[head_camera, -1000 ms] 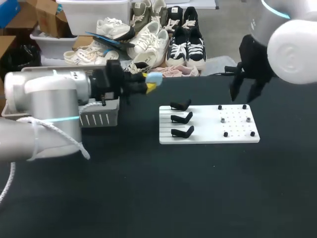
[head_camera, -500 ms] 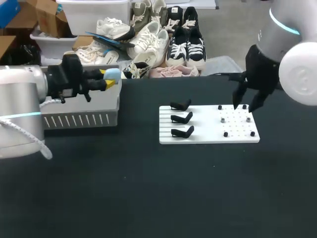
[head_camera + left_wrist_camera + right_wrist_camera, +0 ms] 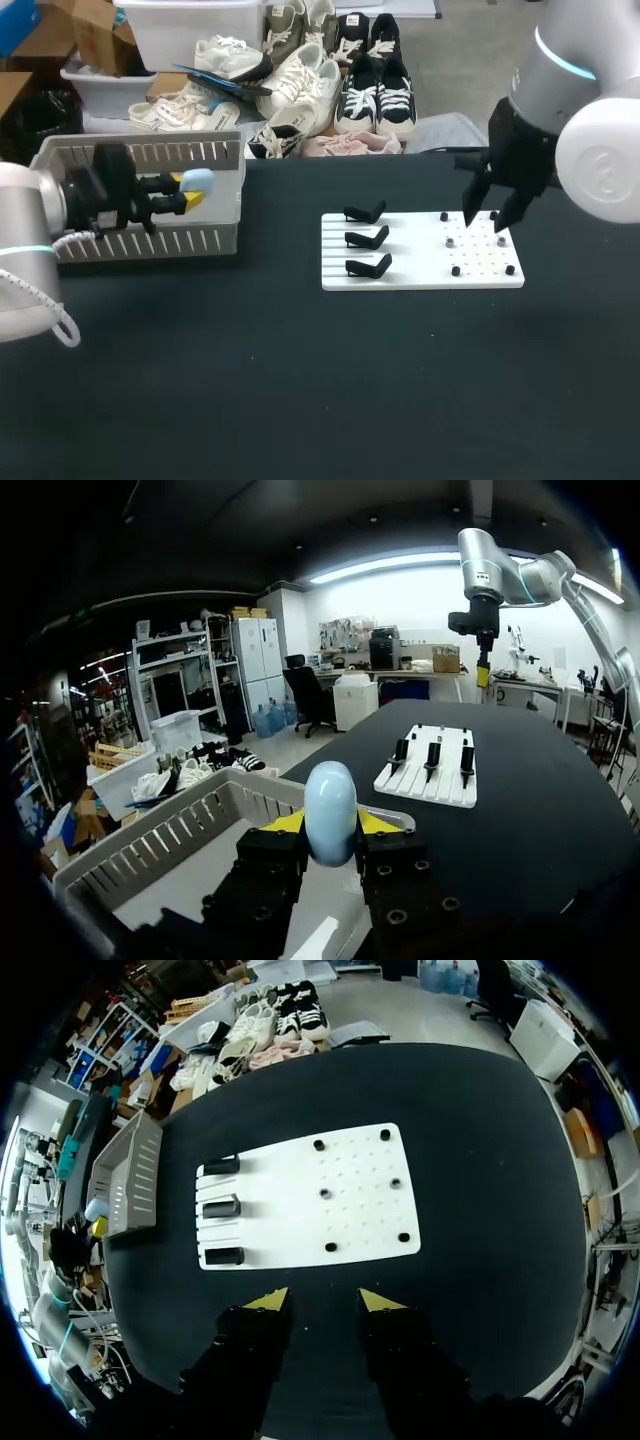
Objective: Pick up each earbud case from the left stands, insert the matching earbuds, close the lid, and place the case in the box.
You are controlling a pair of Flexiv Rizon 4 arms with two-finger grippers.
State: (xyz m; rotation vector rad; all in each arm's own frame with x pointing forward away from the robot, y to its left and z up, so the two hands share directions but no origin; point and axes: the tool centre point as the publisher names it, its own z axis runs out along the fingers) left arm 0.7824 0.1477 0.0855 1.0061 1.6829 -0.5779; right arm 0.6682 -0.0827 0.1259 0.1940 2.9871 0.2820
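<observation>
1. The left jaws are clenching the pale blue earbud case (image 3: 330, 813) from both sides. Their yellow fingertips (image 3: 283, 823) are pressing its lower half, and its rounded end is sticking out ahead of them.
2. The case is hanging over the inside of the grey slatted box (image 3: 150, 240), near the box's right wall.
3. The right jaws are standing released and gripping nothing. They are hanging above the right part of the white board (image 3: 420, 278), where small dark pegs (image 3: 455, 270) are sitting.
4. Three black stands (image 3: 367, 240) are lining the board's left part in a row, well apart from the box on the dark tabletop (image 3: 300, 380).
</observation>
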